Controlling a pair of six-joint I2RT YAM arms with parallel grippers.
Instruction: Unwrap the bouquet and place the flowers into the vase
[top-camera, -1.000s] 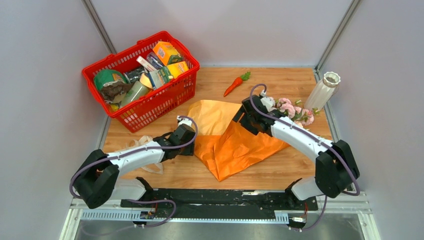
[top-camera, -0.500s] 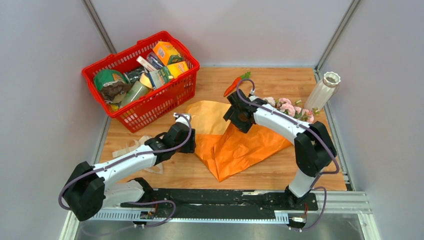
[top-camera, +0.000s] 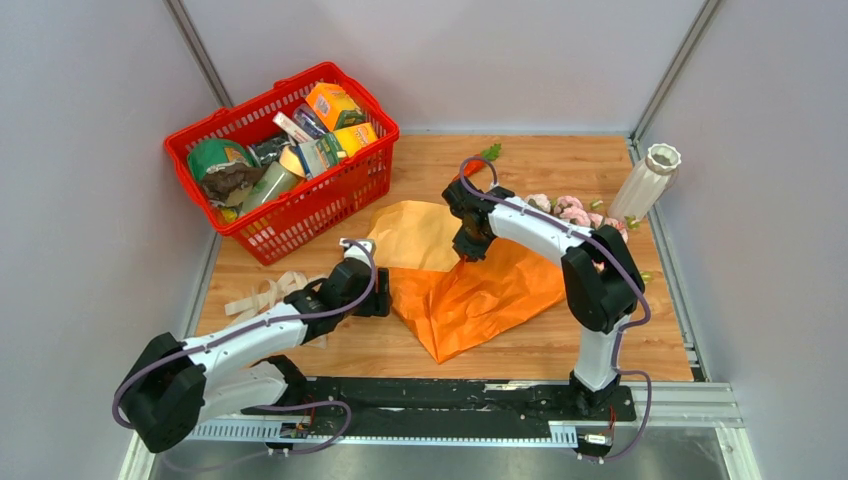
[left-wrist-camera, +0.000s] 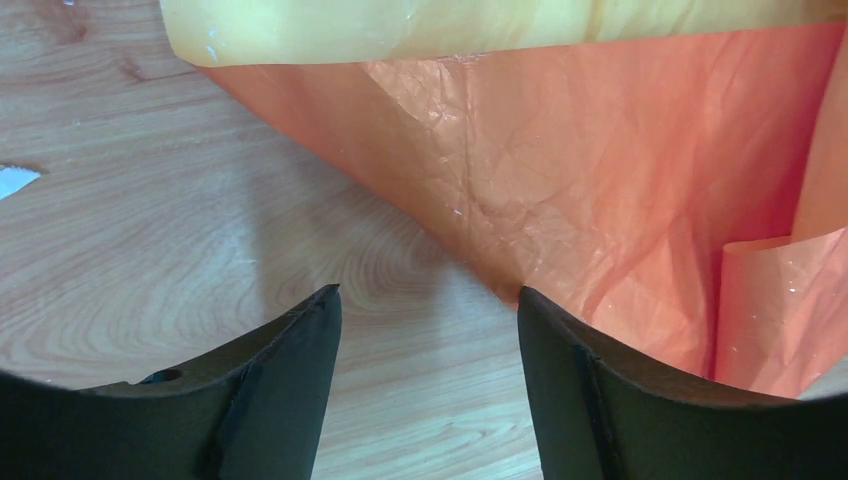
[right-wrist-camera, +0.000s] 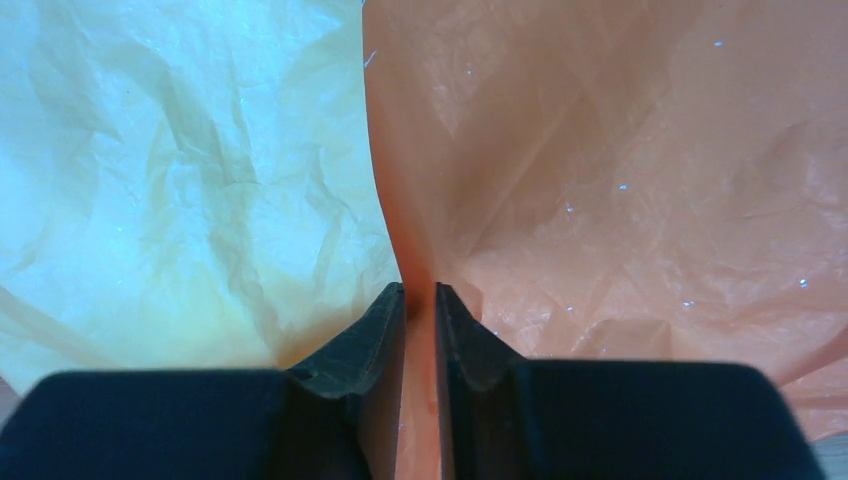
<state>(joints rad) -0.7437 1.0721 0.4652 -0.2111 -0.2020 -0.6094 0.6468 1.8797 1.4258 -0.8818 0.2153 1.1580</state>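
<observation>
Two arms, one sheet of wrapping paper (top-camera: 480, 295) still folded over the flower stems mid-table (top-camera: 560, 350), orange side and tan-yellow side both showing.
Right gripper (right-wrist-camera: 420, 295): fingers pinched together on raised fold of paper where the two colours meet.
Left gripper (left-wrist-camera: 425, 300): fingers wide apart, holding nothing, over bare wood at paper's near-left edge.
Flowers (top-camera: 570, 208): pink blooms lying at back right, sticking out of paper, near vase; count unclear, arm hides part.
One vase (top-camera: 645, 185), white, ribbed, far right.
One cream ribbon (top-camera: 262, 297) loose at left.
One red basket (top-camera: 330, 195), one toy carrot (top-camera: 488, 153) at back.
</observation>
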